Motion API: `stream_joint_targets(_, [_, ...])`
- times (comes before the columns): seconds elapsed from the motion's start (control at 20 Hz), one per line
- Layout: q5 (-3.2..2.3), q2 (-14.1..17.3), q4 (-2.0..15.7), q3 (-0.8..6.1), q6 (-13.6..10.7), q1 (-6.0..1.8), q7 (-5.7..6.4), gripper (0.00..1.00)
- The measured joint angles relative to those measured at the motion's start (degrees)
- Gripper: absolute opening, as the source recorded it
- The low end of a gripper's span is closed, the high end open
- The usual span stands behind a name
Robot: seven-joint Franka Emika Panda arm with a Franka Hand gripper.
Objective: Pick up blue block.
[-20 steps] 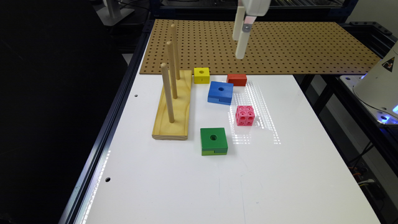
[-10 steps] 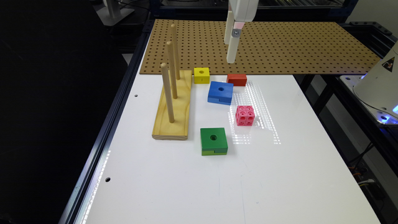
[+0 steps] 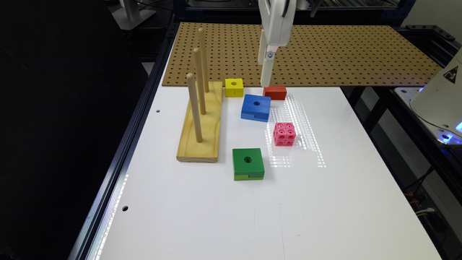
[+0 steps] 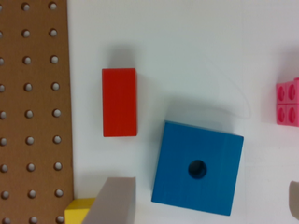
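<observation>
Blue and flat, the blue block (image 3: 256,107) lies on the white worktop (image 3: 325,202) toward its far side, its round centre hole facing up and a notch cut in its near side. It touches nothing. A red block (image 3: 275,92) sits just beyond it to the exterior view's right, close to the edge of the brown pegboard (image 3: 343,50), and a small yellow cube (image 3: 234,87) with a hole sits just beyond it to the exterior view's left. A pink cube (image 3: 284,134) with studded faces stands nearer the camera and slightly right of the blue block, and a green block (image 3: 248,163) with its own centre hole lies nearer still, well apart from the blue one. A wooden base with three upright pegs (image 3: 200,122) runs along the exterior view's left of the group.

The gripper (image 3: 266,77) hangs from above, its tip over the pegboard's near edge, just past the red block and clear of every block. In the wrist view the blue block (image 4: 197,168) lies between the two grey fingertips (image 4: 114,200) showing at the frame's edge; they stand wide apart, holding nothing, with the red block (image 4: 119,102) and the pegboard (image 4: 35,112) beyond.
</observation>
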Motion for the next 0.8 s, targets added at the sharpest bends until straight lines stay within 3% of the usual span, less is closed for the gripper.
stream_joint_targets(0.2, [0.00,0.8,-0.02,0.00,0.3,0.00,0.00,1.00])
stream_joint_targets(0.5, [0.00,5.2,0.00,0.00,4.7,0.00,0.00,1.00])
stream_joint_targets(0.8, [0.00,5.8,0.01,0.00,5.3,0.00,0.00,1.00])
